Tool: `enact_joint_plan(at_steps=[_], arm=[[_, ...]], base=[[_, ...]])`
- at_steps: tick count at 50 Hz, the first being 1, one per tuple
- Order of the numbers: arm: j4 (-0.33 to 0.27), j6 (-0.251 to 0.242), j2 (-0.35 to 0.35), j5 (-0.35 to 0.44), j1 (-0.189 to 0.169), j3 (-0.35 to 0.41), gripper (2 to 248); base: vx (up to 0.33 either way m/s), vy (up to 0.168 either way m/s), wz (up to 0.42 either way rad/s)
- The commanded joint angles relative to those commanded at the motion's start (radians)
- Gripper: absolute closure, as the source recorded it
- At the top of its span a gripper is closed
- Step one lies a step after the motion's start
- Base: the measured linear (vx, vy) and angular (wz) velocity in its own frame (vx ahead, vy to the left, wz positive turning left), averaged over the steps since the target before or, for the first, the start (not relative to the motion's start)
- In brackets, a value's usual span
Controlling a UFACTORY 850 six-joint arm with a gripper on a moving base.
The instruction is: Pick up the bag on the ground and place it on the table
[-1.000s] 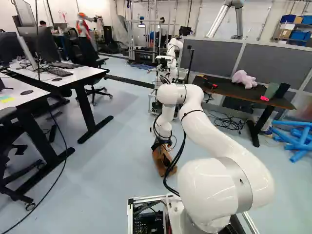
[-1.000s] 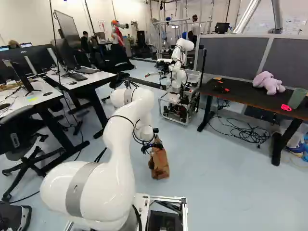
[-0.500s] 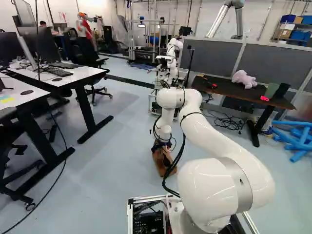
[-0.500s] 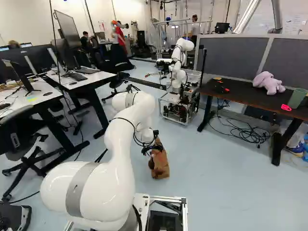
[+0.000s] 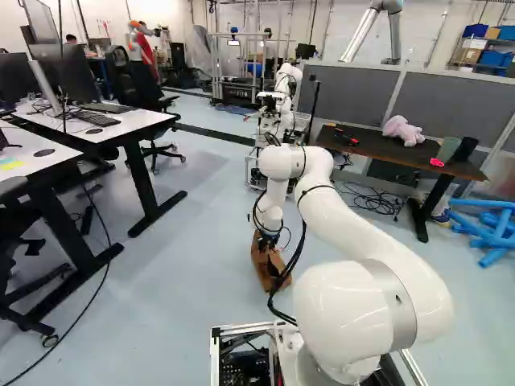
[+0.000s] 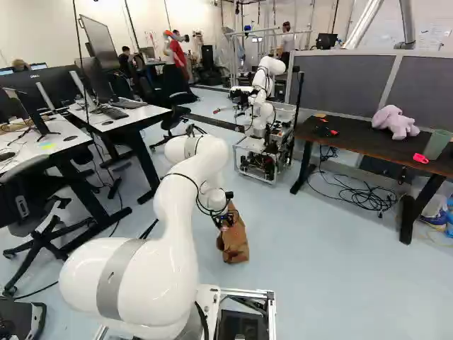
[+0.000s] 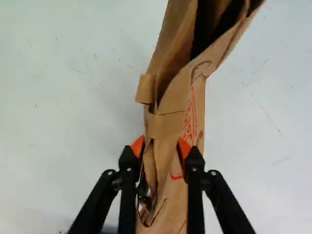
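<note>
Desks [image 5: 133, 123] stand at the left of the left base view, with a keyboard [image 5: 100, 107] on one of them. Right of these, ahead of the base, the bag [image 6: 234, 244] is on the floor [image 6: 311, 241], leaning a little. Above it is the gripper [image 7: 161, 146], at the end of the white arm [image 6: 177, 212]. Jaws are part-way closed, with the bag's creased upper paper between the orange pads [image 7: 184, 147], which appear to touch it from both sides. Another robot [image 6: 263, 81] stands beyond. At the right, the dark table [image 6: 354, 144] carries a toy [image 6: 395, 122] and a cup [image 6: 437, 144].

Step in hand, as judged: securing the bag, with the lift to follow. Next move calls for a firm pinch, then a straight rise clear of the floor before any travel right to the dark table, judged to be the target. Thin paper could slip or tear if the contents are heavy.

Markings: red print [image 7: 190, 114] shows on the bag's side, partly folded out of sight; wording not recorded.
</note>
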Motion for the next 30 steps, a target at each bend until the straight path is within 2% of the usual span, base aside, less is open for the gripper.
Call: enact_joint_plan(at_steps=[1, 5, 6, 10, 11, 30], arm=[[0.0, 0.0, 0.0, 0.0, 0.0, 0.0, 149], [0.0, 0.0, 0.0, 0.0, 0.0, 0.0, 149], [0.0, 0.0, 0.0, 0.0, 0.0, 0.0, 186], [0.0, 0.0, 0.0, 0.0, 0.0, 0.0, 186], [0.0, 0.0, 0.0, 0.0, 0.0, 0.0, 223], [0.0, 0.0, 0.0, 0.0, 0.0, 0.0, 229]], base=[[0.0, 0.0, 0.0], [0.0, 0.0, 0.0], [0.0, 0.0, 0.0], [0.0, 0.0, 0.0], [0.0, 0.0, 0.0], [0.0, 0.0, 0.0]])
